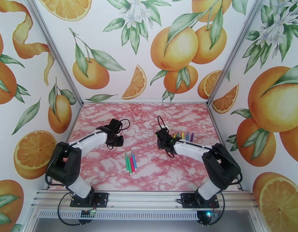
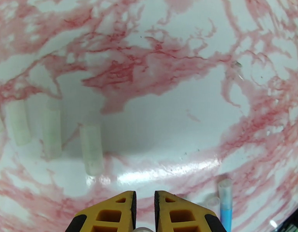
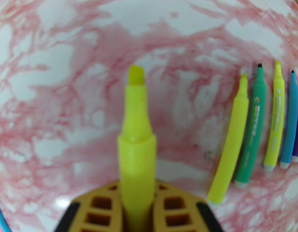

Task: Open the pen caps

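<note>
Both arms (image 1: 91, 139) folded low: right claw (image 3: 136, 190) around an uncapped yellow plastic highlighter (image 3: 136, 151), left claw (image 2: 144, 198) partly open; print on pens (image 3: 251, 144) right of it illegible.

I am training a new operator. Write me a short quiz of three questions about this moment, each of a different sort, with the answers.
1. True or false: the pen in the right pincer has its cap on.
2. What colour is that pen? A) red B) yellow C) purple
3. Fill in the blank: the jaws of the left pincer stand ___ above the table.

Key: 1 false, its tip is bare; 2 B; 3 partly open.
</note>
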Controlling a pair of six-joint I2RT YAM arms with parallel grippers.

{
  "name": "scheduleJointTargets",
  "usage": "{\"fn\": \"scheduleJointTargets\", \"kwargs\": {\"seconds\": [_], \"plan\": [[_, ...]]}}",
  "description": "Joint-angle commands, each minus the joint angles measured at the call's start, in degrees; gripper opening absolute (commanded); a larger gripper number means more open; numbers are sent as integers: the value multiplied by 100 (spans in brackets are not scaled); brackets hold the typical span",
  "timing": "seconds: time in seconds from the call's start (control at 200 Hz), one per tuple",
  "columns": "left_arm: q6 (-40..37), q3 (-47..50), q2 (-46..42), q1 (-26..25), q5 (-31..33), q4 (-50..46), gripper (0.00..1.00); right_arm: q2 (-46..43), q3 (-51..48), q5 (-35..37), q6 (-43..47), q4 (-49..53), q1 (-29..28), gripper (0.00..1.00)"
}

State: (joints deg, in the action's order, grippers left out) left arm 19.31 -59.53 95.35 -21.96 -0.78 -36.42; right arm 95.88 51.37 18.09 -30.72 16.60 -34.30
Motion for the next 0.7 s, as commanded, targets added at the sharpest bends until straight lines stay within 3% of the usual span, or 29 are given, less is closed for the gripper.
{"fn": "scheduleJointTargets", "kwargs": {"seconds": [0.0,0.445,0.691], "plan": [[-97,-242,130,-62,195,-162,0,160,165,199,-114,125,132,0],[-97,-528,733,-116,663,-262,0,497,207,243,-107,90,480,0],[-68,-745,1064,-160,934,-461,7,589,215,401,-90,119,613,4]]}}
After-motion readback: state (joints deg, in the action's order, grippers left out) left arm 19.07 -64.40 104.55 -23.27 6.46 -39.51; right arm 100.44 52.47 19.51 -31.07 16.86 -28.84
